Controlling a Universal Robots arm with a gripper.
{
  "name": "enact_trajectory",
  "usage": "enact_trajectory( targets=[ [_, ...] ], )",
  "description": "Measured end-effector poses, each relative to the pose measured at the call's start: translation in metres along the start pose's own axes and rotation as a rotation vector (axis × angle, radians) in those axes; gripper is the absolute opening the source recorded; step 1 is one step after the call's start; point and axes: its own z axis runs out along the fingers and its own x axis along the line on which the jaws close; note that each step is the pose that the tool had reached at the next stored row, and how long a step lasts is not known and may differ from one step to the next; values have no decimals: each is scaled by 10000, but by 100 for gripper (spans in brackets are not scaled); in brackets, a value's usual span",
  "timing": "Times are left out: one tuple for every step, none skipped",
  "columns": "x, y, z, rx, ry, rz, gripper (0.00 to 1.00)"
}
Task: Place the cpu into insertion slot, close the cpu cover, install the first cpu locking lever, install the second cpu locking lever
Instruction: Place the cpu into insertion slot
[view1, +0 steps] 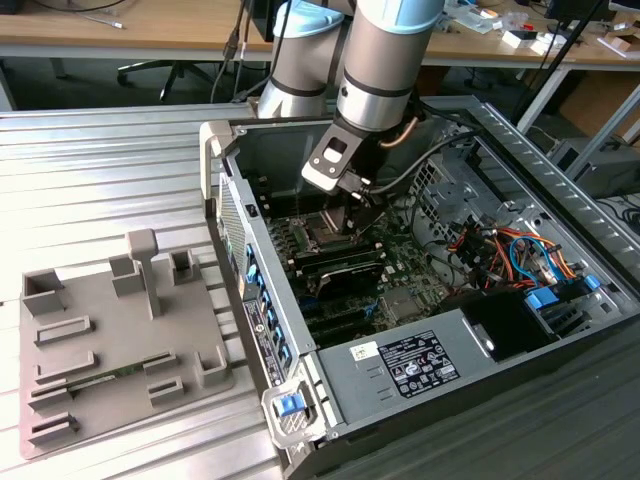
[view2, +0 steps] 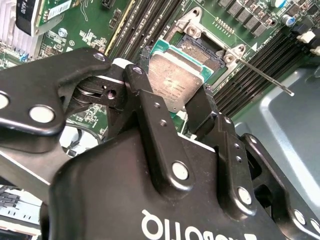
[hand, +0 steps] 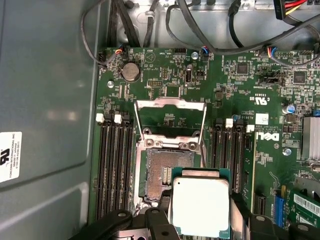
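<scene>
Cpu (hand: 200, 205) (view2: 175, 82) is hanging just over the insertion slot (hand: 162, 172) (view2: 200, 47), covering approx 1 corner region of it and leaving the rest of the contact field bare. Not seated flat; in the second wrist view it is sitting tilted vs the slot.

Gripper (hand: 200, 216) (view2: 172, 95) (view1: 352, 210) is clamping the cpu by 2 opposite edges, black fingers (view2: 145, 100) pressing on both sides.

Cpu cover (hand: 170, 104) is lying flipped open, back over the board beyond the slot's hinge edge. 1 locking lever (view2: 262, 75) is sticking out as a thin rod, unlatched.

Green motherboard (hand: 165, 75) is carrying RAM slots (hand: 115, 165) on both sides of the slot. The board is sitting inside an opened PC case (view1: 225, 140), orange and blue cables (view1: 510, 245) bunching toward the exterior view's right. Arm (view1: 385, 60) is reaching down into the case.

Surface: the case is resting on a ribbed metal table (view1: 100, 170); a grey fixture plate (view1: 110, 340) w/ blocks and posts is lying beside it at the exterior view's left. Room: wooden desks (view1: 120, 25) are running along the back.

Cpu look: thin square, matte grey metal top w/ faint markings, green substrate rim showing round the edge.
</scene>
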Motion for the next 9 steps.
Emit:
enact_trajectory(
  targets=[
    [0,-5,0,0,0,0,54],
    [1,-12,0,0,-1,0,54],
    [1,-17,0,0,0,0,54],
    [1,-24,0,0,0,0,54],
    [2,-30,1,0,-1,0,54],
    [2,-39,1,0,-1,0,54],
    [3,-49,1,0,-1,0,54],
    [3,-53,1,0,-1,0,54],
    [3,-59,2,0,-1,0,54]
  ],
)
